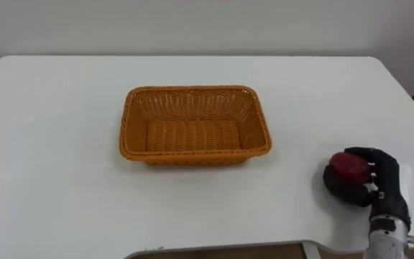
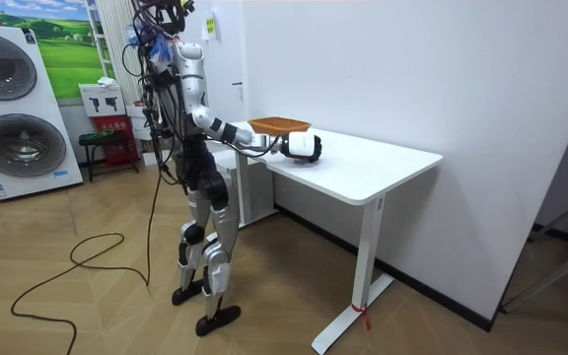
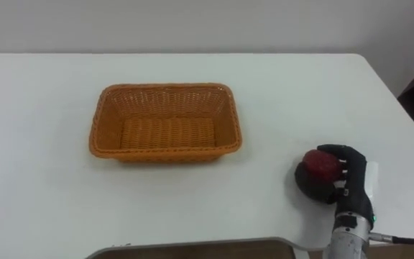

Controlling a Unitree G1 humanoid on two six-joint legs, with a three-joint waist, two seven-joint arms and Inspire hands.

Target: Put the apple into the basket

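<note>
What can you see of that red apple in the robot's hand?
The apple is dark red and roundish, with smooth, slightly shiny skin. It is near the front right corner of the white table, to the right of the orange wicker basket and well apart from it. The robot's right hand grips it, black fingers curled round it and hiding its lower part. Whether it touches the tabletop cannot be told.

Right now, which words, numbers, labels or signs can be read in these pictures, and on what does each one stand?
No text can be read here.
On the basket, the apple and the table: no print.
The red sign beside the washing machines: too small to read.
The paper on the wall: too small to read.
</note>
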